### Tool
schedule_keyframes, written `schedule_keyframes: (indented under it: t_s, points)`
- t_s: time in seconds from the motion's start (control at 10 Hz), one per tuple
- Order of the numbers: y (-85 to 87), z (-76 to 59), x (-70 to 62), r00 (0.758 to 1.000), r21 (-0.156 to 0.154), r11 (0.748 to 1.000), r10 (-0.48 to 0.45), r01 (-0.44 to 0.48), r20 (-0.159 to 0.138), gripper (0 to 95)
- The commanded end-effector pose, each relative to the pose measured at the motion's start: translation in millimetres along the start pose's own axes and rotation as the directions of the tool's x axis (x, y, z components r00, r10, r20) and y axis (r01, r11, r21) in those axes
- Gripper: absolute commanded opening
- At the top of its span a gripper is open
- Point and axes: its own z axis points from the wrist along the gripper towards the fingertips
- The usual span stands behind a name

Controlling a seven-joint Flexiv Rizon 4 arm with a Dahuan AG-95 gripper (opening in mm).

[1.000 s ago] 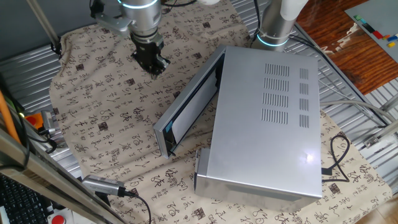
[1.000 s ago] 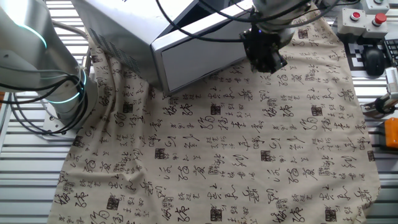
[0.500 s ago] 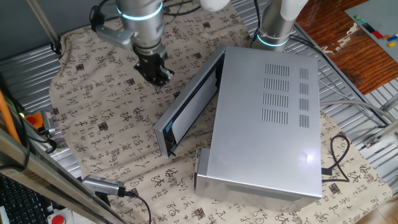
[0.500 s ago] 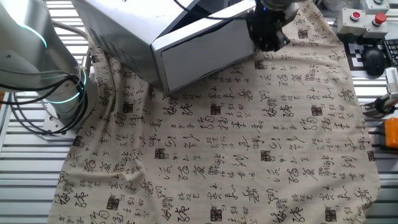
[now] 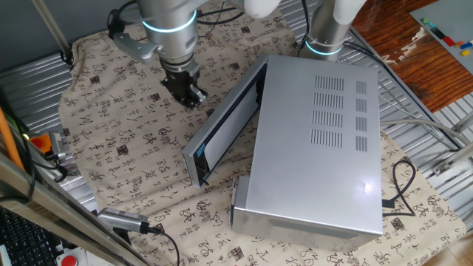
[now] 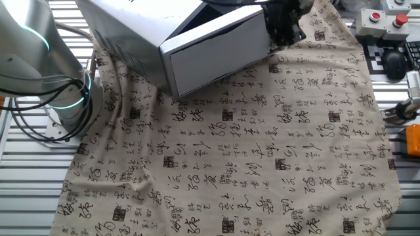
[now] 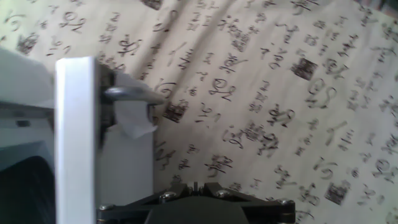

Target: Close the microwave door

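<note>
The microwave is a large silver box with vent slots on top, also seen in the other fixed view. The microwave door stands partly open, swung out at an angle from the front; its pale outer face shows in the other fixed view. My gripper hangs fingers down just outside the door's outer face, close to it. In the hand view the door's edge fills the left side, with the gripper right of it. The fingers look shut and hold nothing.
A cloth printed with characters covers the table. The robot's base stands behind the microwave. A black cord trails from the microwave's near right. Control boxes with red buttons and a cable plug lie at the table's edges.
My gripper has moved sideways toward the door's outer face, now close beside it. The door and microwave have not visibly moved.
</note>
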Motion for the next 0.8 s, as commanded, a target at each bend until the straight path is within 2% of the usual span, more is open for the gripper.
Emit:
schedule_keyframes:
  t_s: [0.1, 0.2, 0.5, 0.8]
  points:
    - [0.5, 0.1, 1.2, 1.000, -0.003, 1.000, -0.021, 0.021, 0.017, 0.0]
    - [0.5, 0.1, 1.2, 0.999, -0.005, 0.999, -0.043, 0.043, 0.022, 0.0]
    - [0.5, 0.1, 1.2, 0.998, 0.004, 0.999, -0.054, 0.054, 0.011, 0.0]
    - [13.5, -7.3, -8.5, 1.000, -0.028, 0.999, -0.016, 0.017, 0.019, 0.0]
